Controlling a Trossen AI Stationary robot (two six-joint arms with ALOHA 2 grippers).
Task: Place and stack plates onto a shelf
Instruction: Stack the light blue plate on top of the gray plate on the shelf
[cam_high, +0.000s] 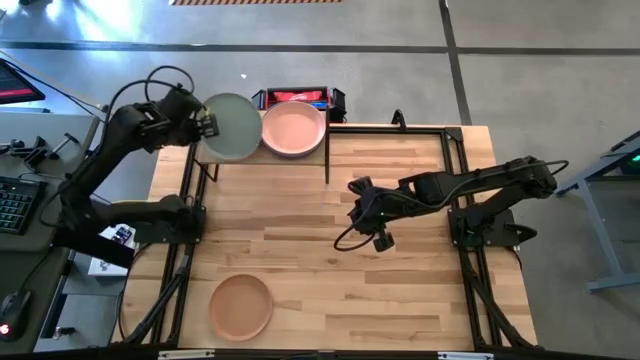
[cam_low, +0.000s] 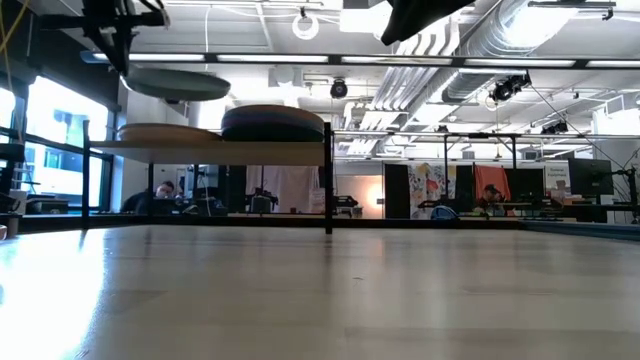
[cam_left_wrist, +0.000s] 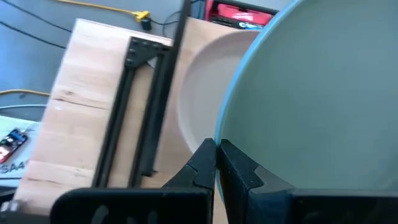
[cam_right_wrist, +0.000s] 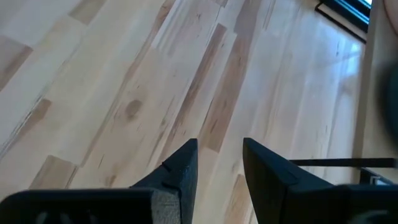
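Observation:
My left gripper (cam_high: 208, 124) is shut on a pale grey-green plate (cam_high: 232, 127) and holds it in the air over the left half of the shelf (cam_low: 220, 147). Under it a beige plate (cam_low: 160, 132) lies on the shelf board. On the shelf's right half sits a stack of plates (cam_low: 272, 122) with a salmon pink one (cam_high: 294, 129) on top. A peach-brown plate (cam_high: 240, 306) lies flat on the table near its near edge. My right gripper (cam_high: 362, 205) hovers open over the middle of the table, touching nothing. My left gripper pinches the grey-green plate's rim (cam_left_wrist: 225, 134) between its two fingers, at the plate's left edge. The fingers (cam_left_wrist: 244, 169) come in slanting down from the table's left. The plate is lifted clear above the beige plate (cam_left_wrist: 199, 93) and hangs nearly level.
The shelf stands at the table's far left on thin black legs (cam_high: 328, 160). A red and black box (cam_high: 300, 97) sits behind it. Black frame rails (cam_high: 455, 160) run along the table's sides. Bare wood (cam_right_wrist: 155, 93) lies under the right gripper.

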